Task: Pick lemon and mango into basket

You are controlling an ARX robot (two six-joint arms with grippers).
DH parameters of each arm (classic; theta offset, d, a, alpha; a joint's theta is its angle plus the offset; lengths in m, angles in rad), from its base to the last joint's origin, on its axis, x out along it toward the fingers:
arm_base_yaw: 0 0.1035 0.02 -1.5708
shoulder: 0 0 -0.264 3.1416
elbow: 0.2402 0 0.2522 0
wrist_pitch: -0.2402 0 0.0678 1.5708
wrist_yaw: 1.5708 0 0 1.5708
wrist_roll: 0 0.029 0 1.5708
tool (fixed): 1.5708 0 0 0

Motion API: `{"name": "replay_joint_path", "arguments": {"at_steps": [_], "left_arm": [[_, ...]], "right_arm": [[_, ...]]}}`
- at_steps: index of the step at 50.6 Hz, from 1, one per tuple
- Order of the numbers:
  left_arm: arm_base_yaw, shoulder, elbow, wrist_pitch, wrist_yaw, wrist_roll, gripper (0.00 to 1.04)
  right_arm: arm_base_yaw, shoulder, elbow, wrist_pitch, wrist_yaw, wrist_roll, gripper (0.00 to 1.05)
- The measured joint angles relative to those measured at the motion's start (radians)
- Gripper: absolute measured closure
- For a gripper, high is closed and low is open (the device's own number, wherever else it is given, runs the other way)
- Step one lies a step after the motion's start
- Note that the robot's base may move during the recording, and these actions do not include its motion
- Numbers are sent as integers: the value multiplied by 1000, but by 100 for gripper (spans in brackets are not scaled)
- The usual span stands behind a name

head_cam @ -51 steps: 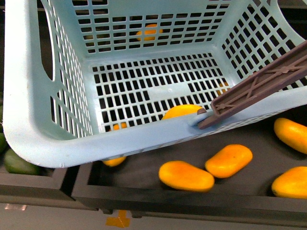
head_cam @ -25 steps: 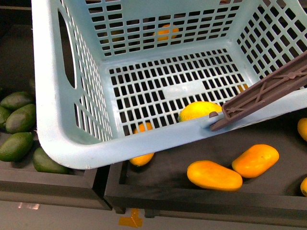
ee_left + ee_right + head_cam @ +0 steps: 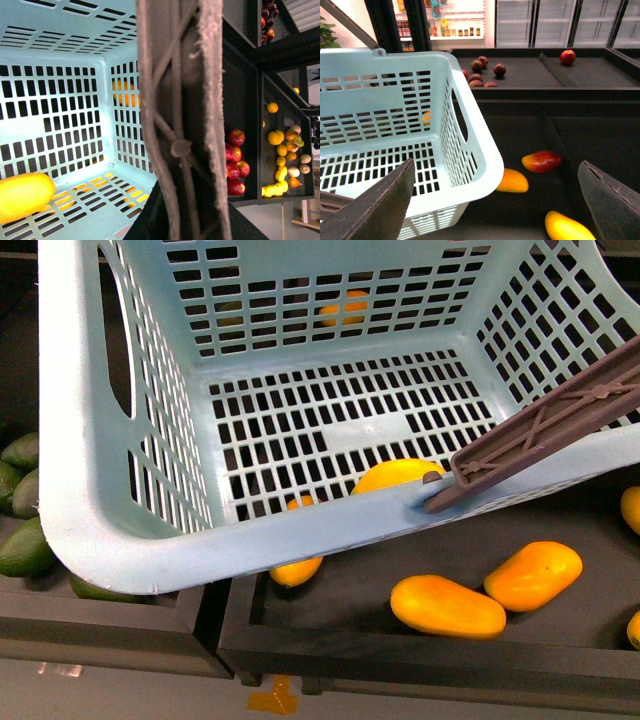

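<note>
While the right pincer (image 3: 496, 163) is being held wide apart beside the turquoise basket (image 3: 120, 540), the lemon (image 3: 398, 475) is being shown resting on the basket's slotted floor, against its near wall. A mango (image 3: 447, 606) is being shown lying in the dark bin (image 3: 330, 645) below. Whether the left pincer is clamped cannot be told; only the brown-grey handle (image 3: 180, 125) is being seen up close.

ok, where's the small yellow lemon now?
Front view: the small yellow lemon lies inside the light turquoise plastic basket, on its slotted floor by the near wall, left of where the brown-grey handle pivots.
</note>
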Motion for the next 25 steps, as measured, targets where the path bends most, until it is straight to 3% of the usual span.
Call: {"name": "replay_joint_path", "arguments": {"at_steps": [25], "left_arm": [[-1, 0, 0, 0, -3, 1, 100]], "right_arm": [[0, 0, 0, 0, 0, 0, 9]]}}
